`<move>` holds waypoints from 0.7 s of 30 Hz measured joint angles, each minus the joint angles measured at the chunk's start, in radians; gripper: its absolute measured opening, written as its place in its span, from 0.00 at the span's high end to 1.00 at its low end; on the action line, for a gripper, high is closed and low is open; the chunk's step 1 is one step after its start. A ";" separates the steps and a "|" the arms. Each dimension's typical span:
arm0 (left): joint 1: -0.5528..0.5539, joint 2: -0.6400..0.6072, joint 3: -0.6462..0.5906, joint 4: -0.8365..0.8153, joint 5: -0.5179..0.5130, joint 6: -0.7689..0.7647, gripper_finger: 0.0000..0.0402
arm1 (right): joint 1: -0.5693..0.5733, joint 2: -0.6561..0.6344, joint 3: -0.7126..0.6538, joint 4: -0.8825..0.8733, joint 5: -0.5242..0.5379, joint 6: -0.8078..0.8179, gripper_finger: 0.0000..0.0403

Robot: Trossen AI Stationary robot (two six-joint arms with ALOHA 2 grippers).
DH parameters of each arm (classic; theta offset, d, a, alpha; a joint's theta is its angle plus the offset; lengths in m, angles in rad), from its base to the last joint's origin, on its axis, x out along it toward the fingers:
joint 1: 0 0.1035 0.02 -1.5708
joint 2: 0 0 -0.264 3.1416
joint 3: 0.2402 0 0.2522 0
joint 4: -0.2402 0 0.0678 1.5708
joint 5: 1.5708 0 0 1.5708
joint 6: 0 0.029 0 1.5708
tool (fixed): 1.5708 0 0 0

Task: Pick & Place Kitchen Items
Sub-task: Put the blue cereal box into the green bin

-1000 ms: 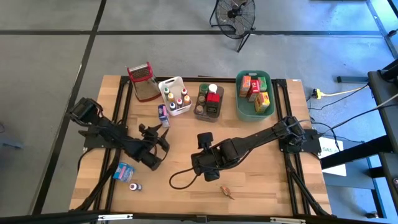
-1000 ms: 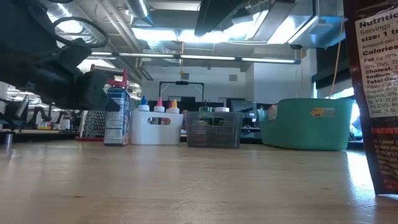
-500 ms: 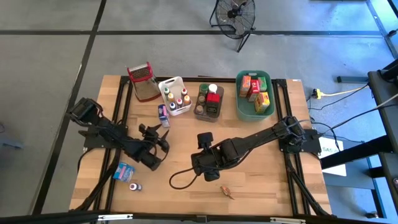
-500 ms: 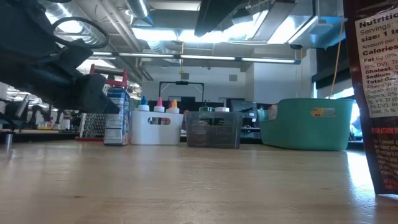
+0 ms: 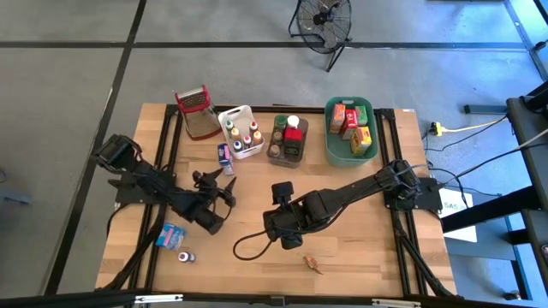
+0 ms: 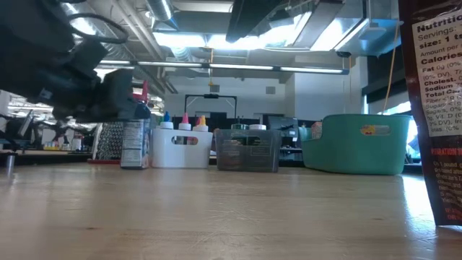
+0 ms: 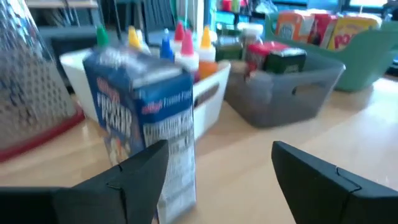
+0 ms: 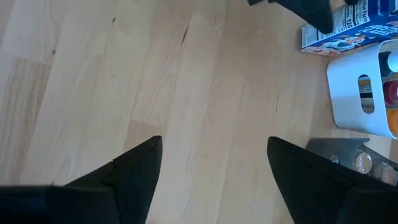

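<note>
From above, the left gripper (image 5: 224,192) hovers over the wooden table (image 5: 360,231) just short of a small upright blue cereal box (image 5: 224,154), which stands beside the white plastic tub (image 5: 241,131) of colour-capped bottles; its fingers are spread and hold nothing. The right gripper (image 5: 281,190) rests mid-table, jaws apart and empty. A flat light-blue box (image 5: 172,234) and a small dark jar (image 5: 184,257) lie near the table's front left corner. At table height, the blue cereal box (image 6: 134,144) stands left of the white tub (image 6: 182,146), grey tub (image 6: 247,149) and green tub (image 6: 357,144). The left wrist view shows the cereal box (image 7: 144,130) upright ahead, clear of both dark fingers (image 7: 137,176). The right wrist view shows bare table (image 8: 155,81) between spread fingers (image 8: 134,168).
</note>
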 joint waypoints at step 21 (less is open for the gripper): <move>0.190 0.002 0.000 0.076 0.030 0.082 0.31 | 0.000 0.000 0.000 -0.008 0.000 -0.003 0.27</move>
